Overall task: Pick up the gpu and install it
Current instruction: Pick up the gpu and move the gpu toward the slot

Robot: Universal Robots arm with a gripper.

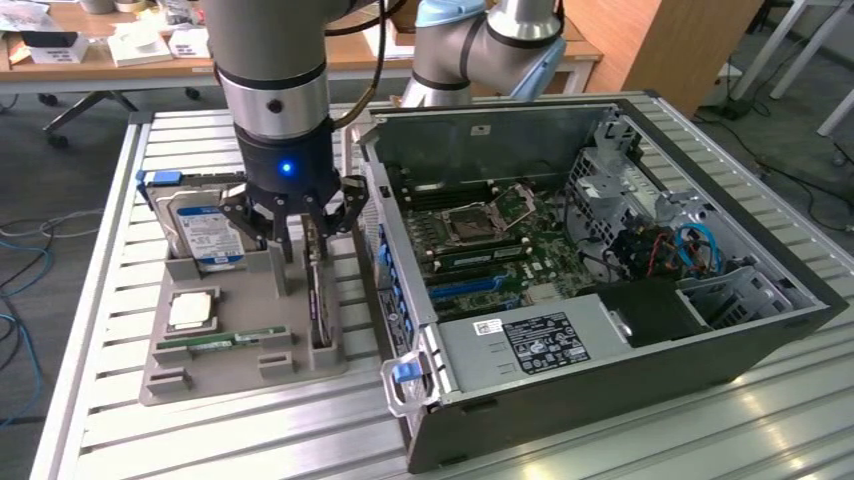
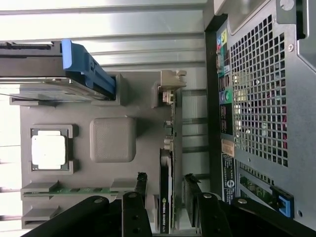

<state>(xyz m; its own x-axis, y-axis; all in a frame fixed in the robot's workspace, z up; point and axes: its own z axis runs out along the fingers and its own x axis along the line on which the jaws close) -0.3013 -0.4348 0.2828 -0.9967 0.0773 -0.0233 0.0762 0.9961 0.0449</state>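
The gpu [image 1: 318, 295] stands on its long edge in a slot of the grey holder tray [image 1: 240, 365], at the side nearest the computer case. In the wrist view I look down on the gpu's thin top edge [image 2: 168, 148], with a black label near the fingers. My gripper [image 1: 304, 236] hangs directly above the card. It is open, and its two black fingers [image 2: 141, 183] straddle the card's top edge with a gap on each side. The gripper [image 2: 166, 184] holds nothing.
The tray [image 2: 112, 98] also carries a hard drive [image 1: 200, 232] with a blue handle [image 2: 86, 69], a CPU [image 1: 191, 310] and a green memory stick [image 1: 220, 342]. The open computer case [image 1: 601, 250] lies at the exterior view's right, motherboard [image 1: 481, 250] exposed. Its perforated rear panel [image 2: 256, 98] is close beside the card.
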